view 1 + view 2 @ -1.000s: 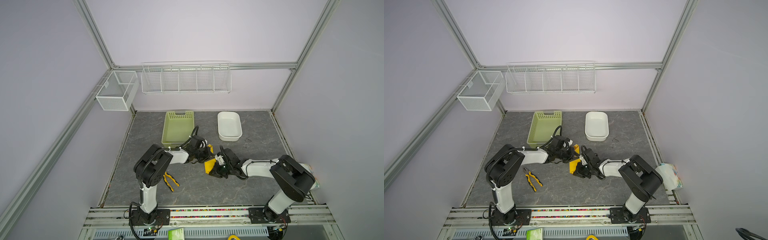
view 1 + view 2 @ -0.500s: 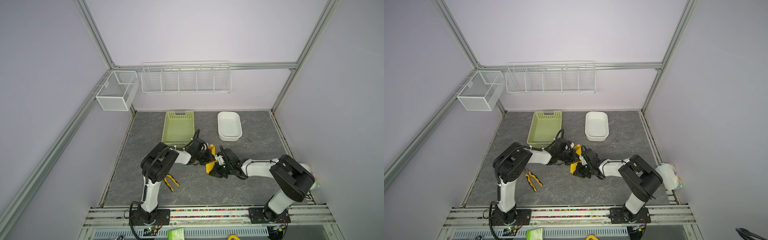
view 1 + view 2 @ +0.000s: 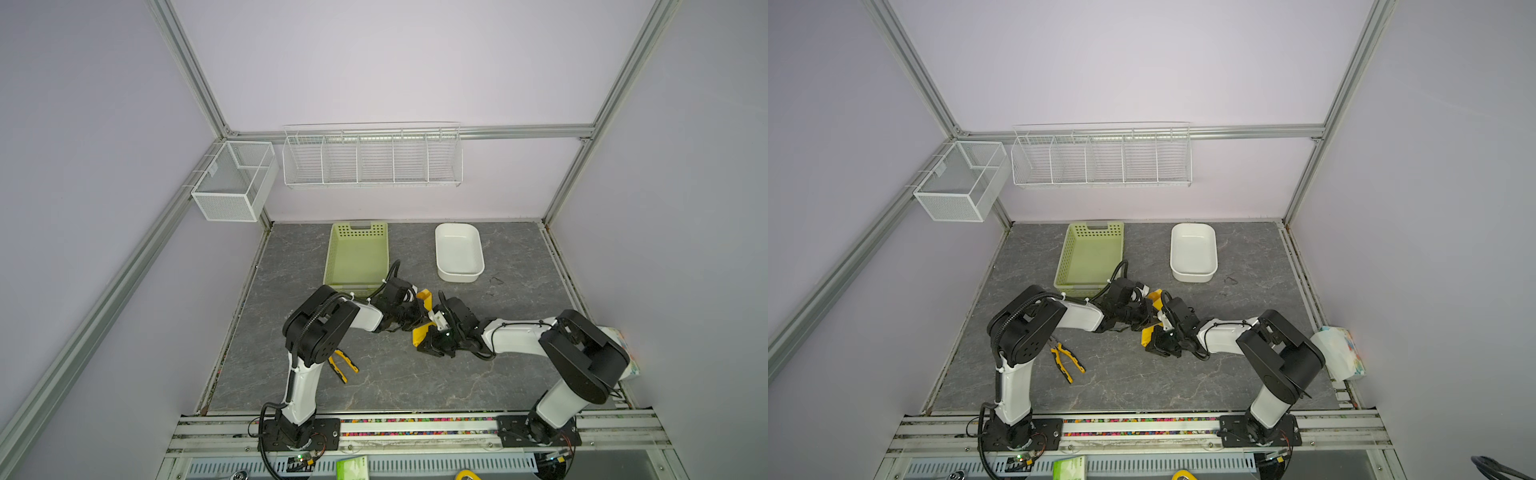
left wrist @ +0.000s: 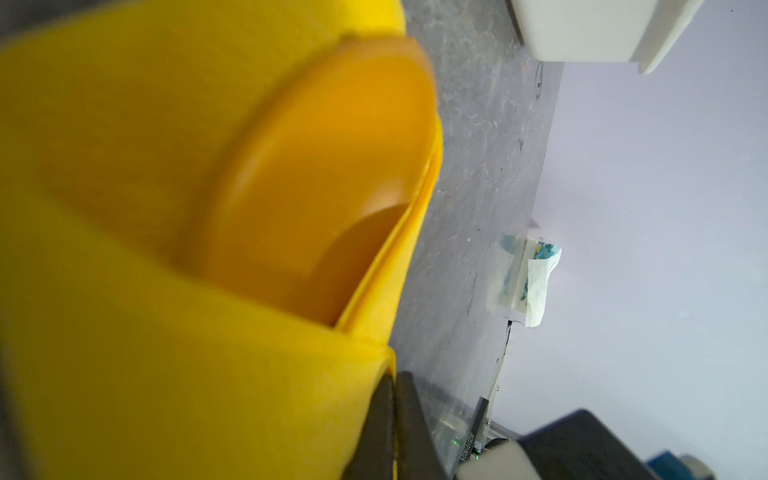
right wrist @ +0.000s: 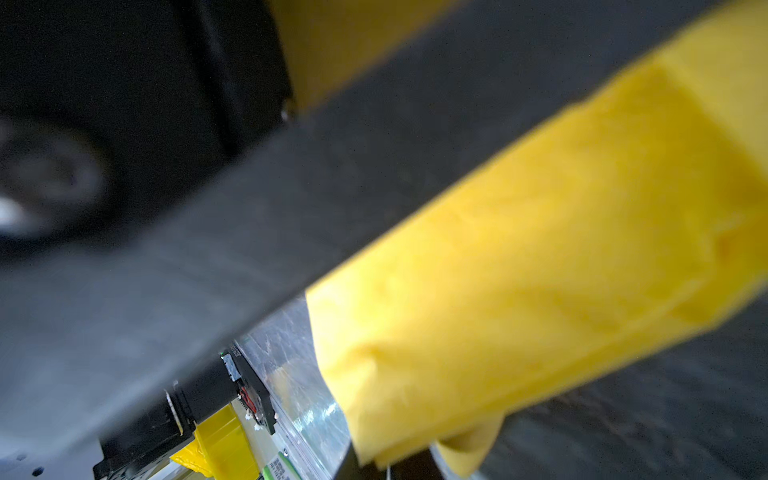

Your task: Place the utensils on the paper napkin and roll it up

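Paper napkin: The paper napkin (image 3: 422, 335) lay near the middle of the table (image 3: 395, 386), curled into a loose tube between the two hands. In both top views only its two yellow ends showed, because the hands covered the rest.
Utensils: In the left wrist view the orange bowl of the spoon (image 4: 332, 166) sat just inside the tube's open mouth. The second utensil could not be seen.
Left hand: The left hand (image 4: 395, 424) was closed, with a thin edge of yellow paper nipped between its fingertips.
Right hand: The right hand (image 3: 434, 343) was closed as well, at the tube's nearer end. The blurred right wrist view showed paper running into its fingertips.
Stage: The roll looked well advanced but slack.
Risk, slipping: The spoon bowl sat close to the open end, so tilting the tube that way could let it slide out.
Risk, tearing: Both hands pinched thin paper close together, so an uneven pull or twist could rip it.
Risk, unrolling: Nothing appeared to pin the outer flap, so releasing it could let the paper spring open.
Risk, collision: The hands were crowded almost against each other, and a further turn could knock their fingers together.
Surroundings: The green basket (image 3: 359, 257) and white tub (image 3: 459, 253) stood beyond the hands, and the pliers (image 3: 343, 365) lay well apart. None seemed likely to interfere.
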`<state>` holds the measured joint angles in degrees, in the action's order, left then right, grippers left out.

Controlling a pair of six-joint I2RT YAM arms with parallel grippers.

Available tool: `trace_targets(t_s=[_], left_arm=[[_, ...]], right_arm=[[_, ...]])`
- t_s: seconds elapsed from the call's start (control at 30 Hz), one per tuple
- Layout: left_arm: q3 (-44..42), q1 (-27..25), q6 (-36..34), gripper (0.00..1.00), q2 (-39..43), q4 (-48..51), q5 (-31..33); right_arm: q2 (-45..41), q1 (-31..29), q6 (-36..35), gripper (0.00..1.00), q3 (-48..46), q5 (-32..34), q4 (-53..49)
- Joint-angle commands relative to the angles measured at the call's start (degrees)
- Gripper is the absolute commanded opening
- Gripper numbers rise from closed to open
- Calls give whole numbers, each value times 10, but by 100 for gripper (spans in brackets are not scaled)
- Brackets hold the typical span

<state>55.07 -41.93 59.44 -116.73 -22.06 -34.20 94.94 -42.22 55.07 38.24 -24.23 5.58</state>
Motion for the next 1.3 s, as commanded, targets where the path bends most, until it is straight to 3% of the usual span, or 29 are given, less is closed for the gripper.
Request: trace_targets(t_s=[0.0,0.5,0.8,1.27], left_arm=[[-19,-4,-20,0,-24,29,23],[-22,-4,-45,0,-36,45,22],[-25,-4,-43,0,-32,44,22],[-28,-4,-39,0,-29,39,24]], right_arm=[[-14,-3,-9,9,5,37,-79],[-100,57,-41,35,38,19,-167],[-44,66,-33,35,39,-29,-111],[-12,67,-10,28,37,-37,-63]])
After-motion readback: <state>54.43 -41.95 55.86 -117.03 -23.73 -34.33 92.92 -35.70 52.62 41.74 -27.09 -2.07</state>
